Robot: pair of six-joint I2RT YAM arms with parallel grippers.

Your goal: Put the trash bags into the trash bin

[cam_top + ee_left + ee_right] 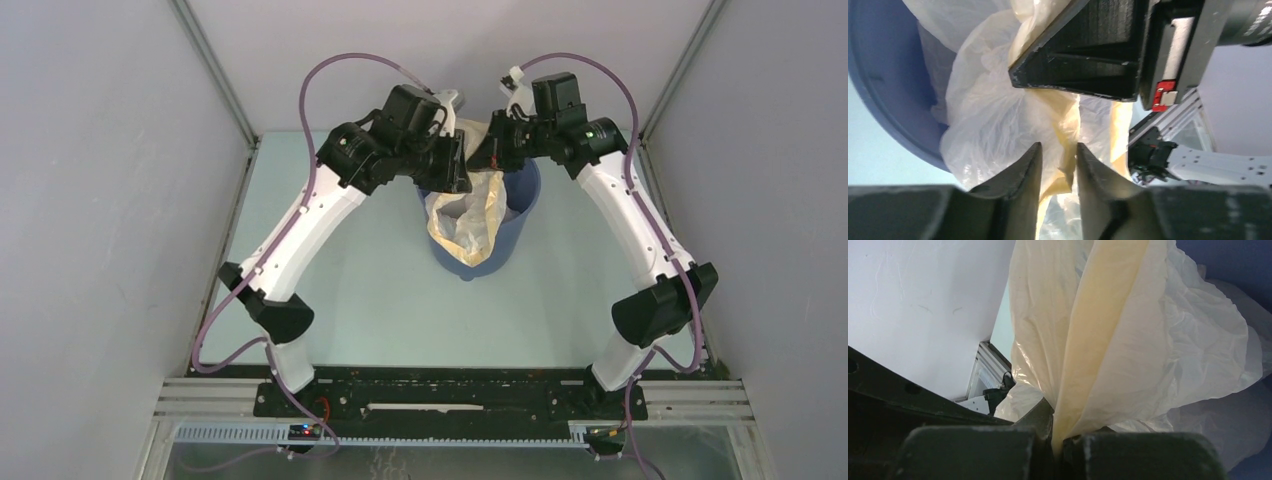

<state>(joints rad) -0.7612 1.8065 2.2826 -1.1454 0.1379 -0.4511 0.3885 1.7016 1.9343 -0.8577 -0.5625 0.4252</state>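
Note:
The blue trash bin [515,215] stands at the table's middle back. The pale crinkly trash bag [465,215] lies partly inside it and drapes over its near rim. My right gripper [492,150] is above the bin and is shut on the bag's yellow band [1098,340], which rises straight from the jaws [1058,440]. My left gripper [452,168] is over the bin's left rim. Its fingers [1023,175] stand a little apart, with a yellow fold of the bag [1063,120] hanging between them. The bin's wall [888,100] is at the left of that view.
Grey walls with metal corner posts [215,70] close in the pale green table [380,300] on three sides. The arms' black base rail [450,395] runs along the near edge. The two grippers are almost touching over the bin.

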